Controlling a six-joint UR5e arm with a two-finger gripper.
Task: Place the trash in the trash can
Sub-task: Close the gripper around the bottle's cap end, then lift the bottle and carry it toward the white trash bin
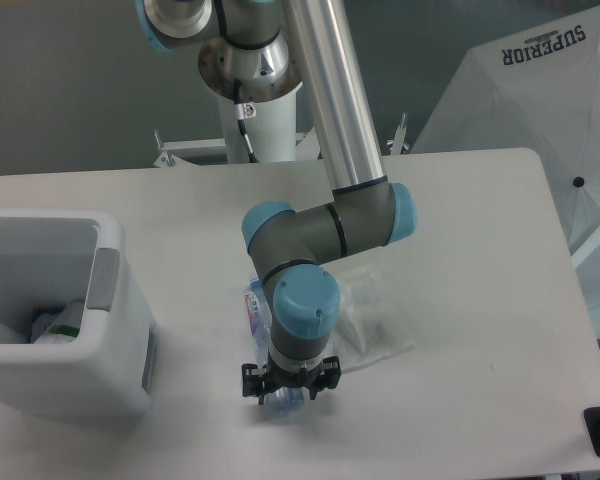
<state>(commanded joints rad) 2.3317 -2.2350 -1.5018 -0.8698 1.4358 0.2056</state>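
gripper (285, 392) hangs low over the near part of the table (480, 250), straight above the bottle (253, 305), which lies on its side, label end toward the rear and the cap end poking out under the tool. the fingers show below the wrist, standing wide open; cannot tell whether they touch the bottle. clear bag (370, 315) lies flat just right of the bottle, partly under the arm. trash can (105, 330) sits well apart at the left edge, some white and green litter already inside. judgement: bottle looks empty, so light, thin-walled, smooth and prone to roll or squirt out of a pinch; best taken across the body near mid-length, with modest squeeze. bag is limp and slick; pinch a raised fold, not the flat sheet.
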